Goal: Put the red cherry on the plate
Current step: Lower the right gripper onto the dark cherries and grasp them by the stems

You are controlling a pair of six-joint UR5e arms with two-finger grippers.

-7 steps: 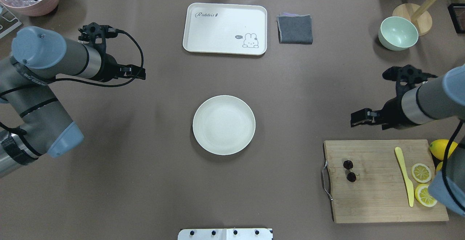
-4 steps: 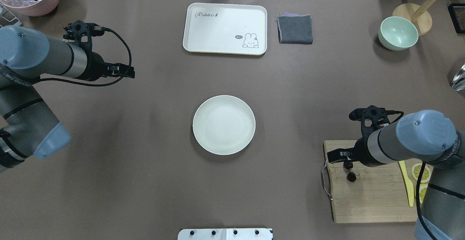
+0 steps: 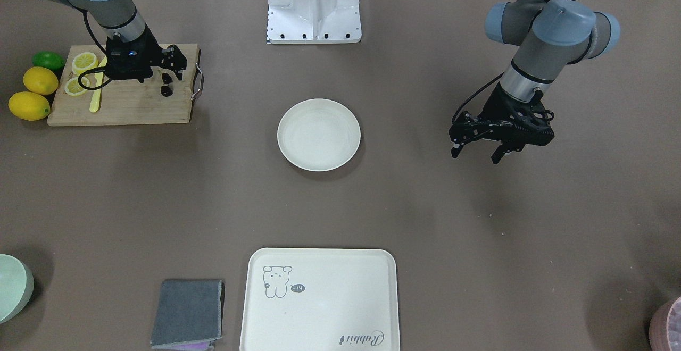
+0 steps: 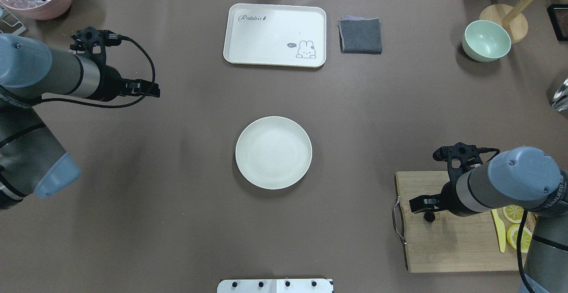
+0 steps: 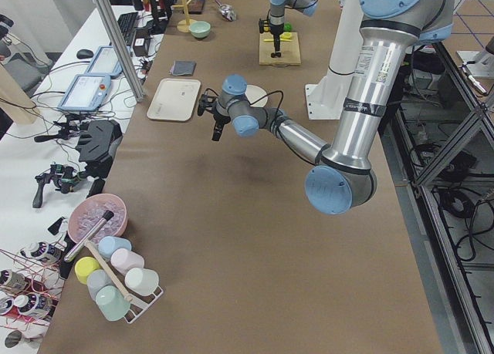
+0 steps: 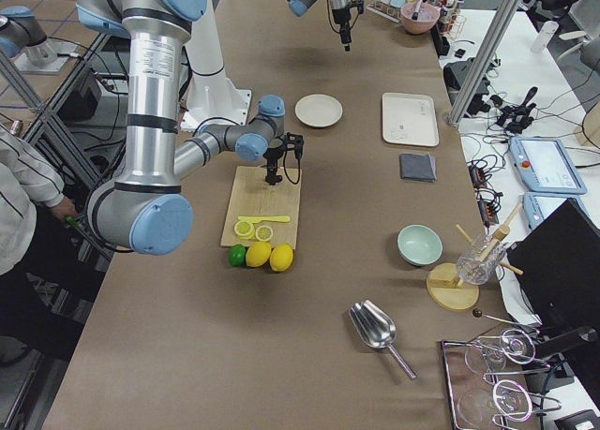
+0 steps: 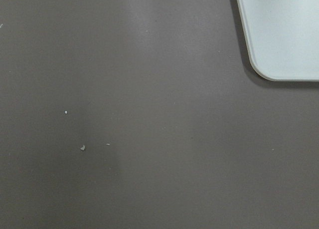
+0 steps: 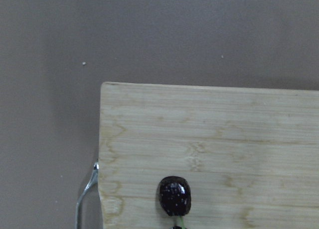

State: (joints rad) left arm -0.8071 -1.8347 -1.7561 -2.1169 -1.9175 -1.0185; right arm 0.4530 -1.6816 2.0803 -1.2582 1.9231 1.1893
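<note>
The red cherry [image 4: 428, 216] lies on the cutting board [image 4: 461, 248] by its handle end, the pair running toward the robot, partly under the right gripper [image 4: 419, 204] (fingers still wide open), far from the splayed left gripper [image 3: 476, 151]

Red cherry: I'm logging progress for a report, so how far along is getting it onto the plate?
Done: nothing delivered; the plate is bare. In hand: the right gripper is down over the red cherry, which lies on the cutting board; it has no grip yet. Left: grasp, lift, carry to the plate, release.
</note>
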